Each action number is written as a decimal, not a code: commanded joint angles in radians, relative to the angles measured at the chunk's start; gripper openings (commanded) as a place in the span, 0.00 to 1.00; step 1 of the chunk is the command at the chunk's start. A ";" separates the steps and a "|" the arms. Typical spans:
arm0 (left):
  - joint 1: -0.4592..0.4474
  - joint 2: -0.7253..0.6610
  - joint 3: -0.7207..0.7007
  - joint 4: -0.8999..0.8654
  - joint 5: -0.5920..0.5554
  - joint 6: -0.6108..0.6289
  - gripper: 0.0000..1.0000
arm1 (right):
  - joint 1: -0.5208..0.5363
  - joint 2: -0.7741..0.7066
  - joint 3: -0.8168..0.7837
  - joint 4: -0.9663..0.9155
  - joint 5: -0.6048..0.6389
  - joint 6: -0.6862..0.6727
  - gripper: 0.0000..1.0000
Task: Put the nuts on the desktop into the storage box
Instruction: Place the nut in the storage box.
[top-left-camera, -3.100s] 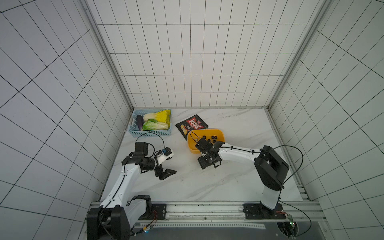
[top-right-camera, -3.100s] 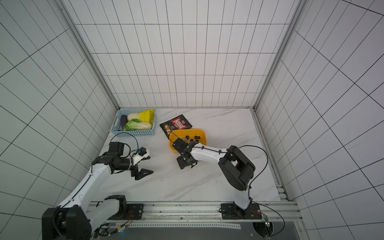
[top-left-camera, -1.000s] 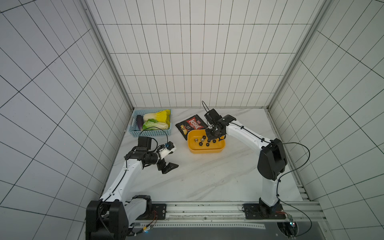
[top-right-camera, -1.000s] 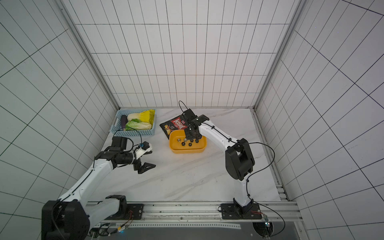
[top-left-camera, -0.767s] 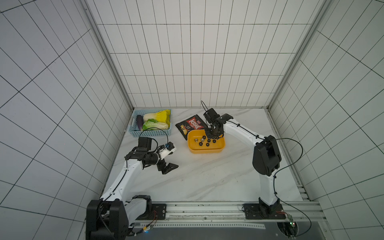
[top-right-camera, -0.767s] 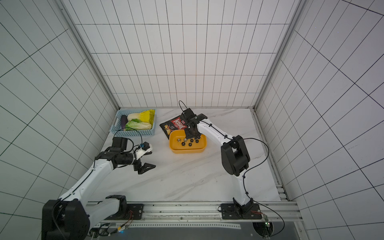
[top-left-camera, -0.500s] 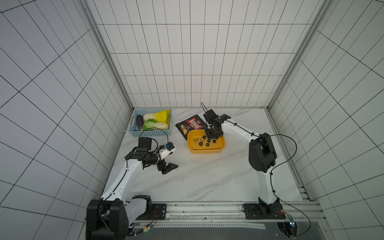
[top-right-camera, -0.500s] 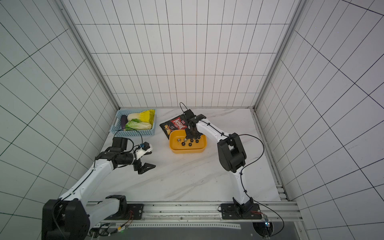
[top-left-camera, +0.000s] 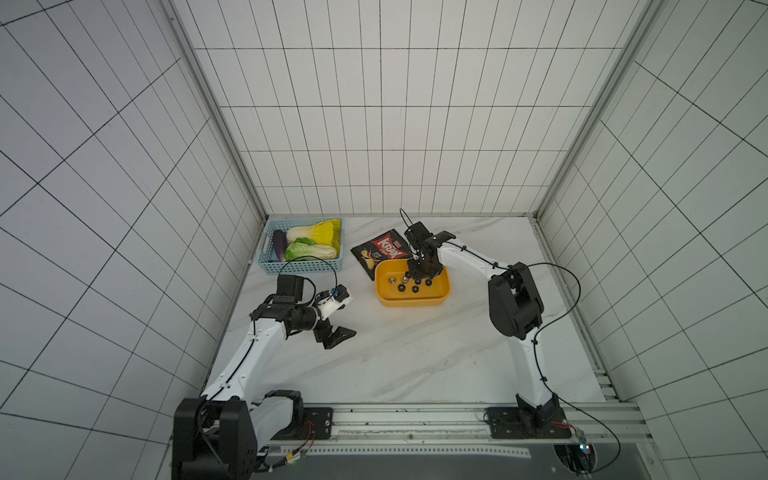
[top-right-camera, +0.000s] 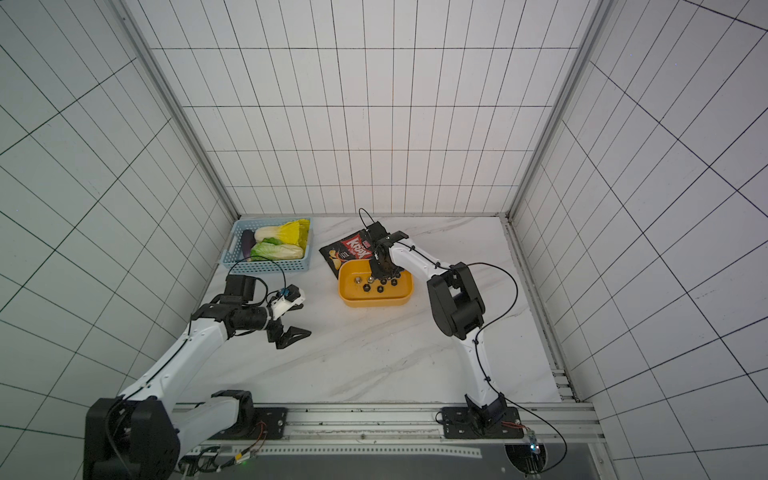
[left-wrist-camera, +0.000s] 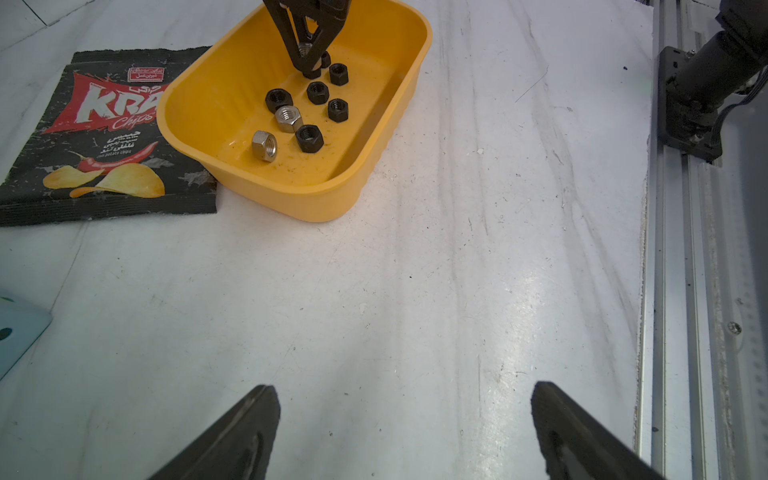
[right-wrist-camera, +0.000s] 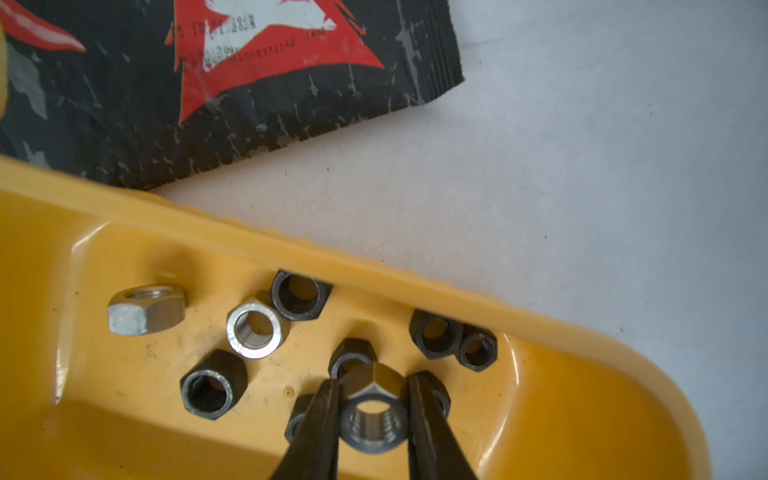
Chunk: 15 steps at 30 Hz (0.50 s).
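Observation:
The yellow storage box (top-left-camera: 411, 302) (top-right-camera: 374, 302) sits mid-desktop. My right gripper (top-left-camera: 419, 274) (right-wrist-camera: 374, 380) reaches down inside it, shut on a silver nut (right-wrist-camera: 372, 419) held just above the floor. In the left wrist view that gripper (left-wrist-camera: 305, 70) pinches the nut (left-wrist-camera: 304, 48) over several black nuts (left-wrist-camera: 309, 138) and two silver ones (left-wrist-camera: 288, 118). My left gripper (top-left-camera: 338, 334) (left-wrist-camera: 403, 388) hangs open and empty over bare desktop (left-wrist-camera: 395, 270), well short of the box. I see no nuts on the desktop.
A black and red chips bag (top-left-camera: 382, 251) lies against the box's far left corner. A light blue basket (top-left-camera: 303, 266) of vegetables stands at the back left. The aluminium rail (top-left-camera: 415, 419) runs along the front edge.
About three seconds ago the right gripper was at the desktop in front of the box; now it is inside the box. In the last second its elbow swung in; the left arm barely moved.

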 joint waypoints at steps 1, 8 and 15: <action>-0.001 0.001 -0.011 0.010 -0.001 -0.006 0.98 | -0.004 0.037 0.053 0.016 0.027 -0.014 0.14; 0.001 -0.005 -0.008 0.008 -0.015 -0.014 0.98 | -0.004 0.030 0.063 0.021 0.045 -0.015 0.33; 0.003 -0.008 -0.001 0.010 -0.034 -0.031 0.97 | -0.003 -0.086 0.016 0.020 0.031 -0.006 0.58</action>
